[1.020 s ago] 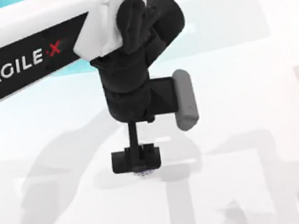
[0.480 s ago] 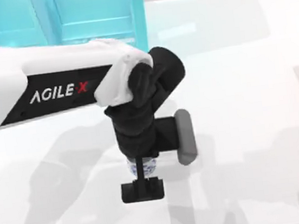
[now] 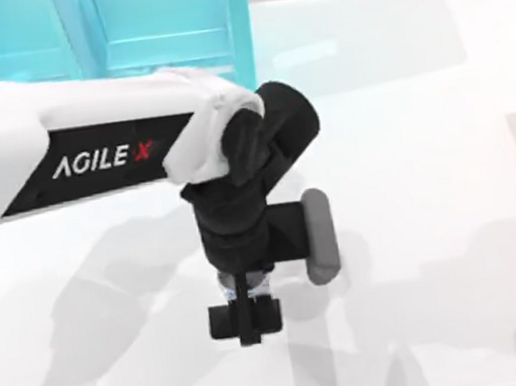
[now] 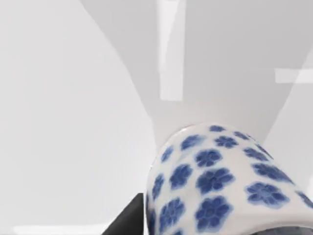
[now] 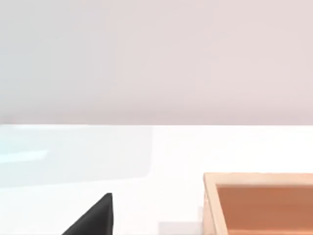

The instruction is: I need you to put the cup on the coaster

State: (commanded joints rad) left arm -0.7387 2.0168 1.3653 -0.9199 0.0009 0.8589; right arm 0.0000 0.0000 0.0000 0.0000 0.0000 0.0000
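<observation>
While the left arm reaches over the table point(image 3: 396, 91) middle, the left gripper point(image 3: 244, 319) is closing around the cup point(image 4: 220, 181), still standing on the surface toward the near edge; right gripper fingers: cannot tell.

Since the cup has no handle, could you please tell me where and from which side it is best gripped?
Grip the cup across its round side wall, coming straight down from above, where the left hand is near the middle of the table. It is squat, handleless and round, so opposite sides of the wall likely give the evenest hold.
</observation>
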